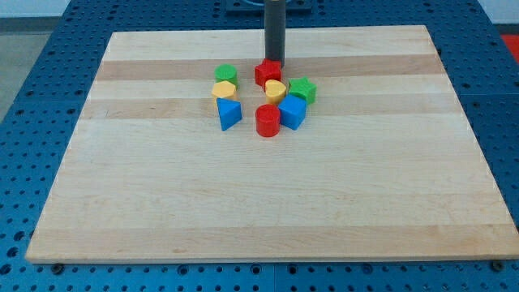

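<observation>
The arm ends in a straight dark grey rod that enters from the top edge of the frame, slightly right of centre. No pincer is fitted or visible, so no spread or pressed state can be reported. The tip [275, 62] sits at the upper rim of the block cluster, touching or just behind the red block [267, 72], whose shape appears star-like.

The blocks form one compact group in the upper middle of the frame, on a pale wooden board [162, 211] with lengthwise grain bands:

- Green block [226, 75], upper left of the group, shape not clearly resolved
- Yellow block [224, 90], flat-sided, directly below the green one and touching it
- Blue triangular block [229, 113], below that yellow block, at the group's lower left
- Second yellow block [276, 89], heart-like, just below the red block at the tip
- Green star-like block [303, 89], on the group's right side
- Blue cube [292, 112], below the green star-like block, touching it
- Red cylinder [268, 120], upright, lower centre, touching the blue cube

The left-hand column stands slightly apart from the right-hand blocks.

The board rests on a blue perforated bench [49, 73] with a regular hole grid. No brand, label or legible writing is visible on any item
</observation>
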Available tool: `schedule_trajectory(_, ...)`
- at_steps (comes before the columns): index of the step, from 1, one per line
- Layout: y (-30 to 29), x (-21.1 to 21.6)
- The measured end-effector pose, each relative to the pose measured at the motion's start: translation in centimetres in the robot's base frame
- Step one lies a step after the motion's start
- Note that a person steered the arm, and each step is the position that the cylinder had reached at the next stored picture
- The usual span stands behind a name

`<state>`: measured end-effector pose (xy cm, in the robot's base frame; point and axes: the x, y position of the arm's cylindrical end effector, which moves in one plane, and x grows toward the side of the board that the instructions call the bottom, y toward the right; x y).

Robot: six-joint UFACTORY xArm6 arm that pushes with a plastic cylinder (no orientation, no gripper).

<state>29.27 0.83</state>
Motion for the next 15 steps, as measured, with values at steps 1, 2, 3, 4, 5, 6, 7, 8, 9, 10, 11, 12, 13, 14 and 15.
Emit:
schedule_trajectory(1, 0.0, 0.1)
schedule_trajectory(2, 0.0, 0.1)
schedule_trajectory(3, 0.0, 0.1)
schedule_trajectory(4, 0.4, 1.6)
schedule_trajectory(5, 1.2, 1.9)
schedule_trajectory(6, 1.7, 1.7)
schedule_trajectory(7, 2.1, -0.5)
schedule_trajectory(8, -1.0, -3.1)
schedule_trajectory(9, -9.8, -3.1)
schedule_trajectory(10, -15.0, -2.1)
schedule_trajectory(11, -16.5, -0.6)
schedule_trajectory(12, -14.8, -0.3)
schedule_trajectory(13, -13.1, 0.4)
schedule_trajectory(14, -11.3, 1.8)
schedule_trajectory(15, -9.0, 3.0)
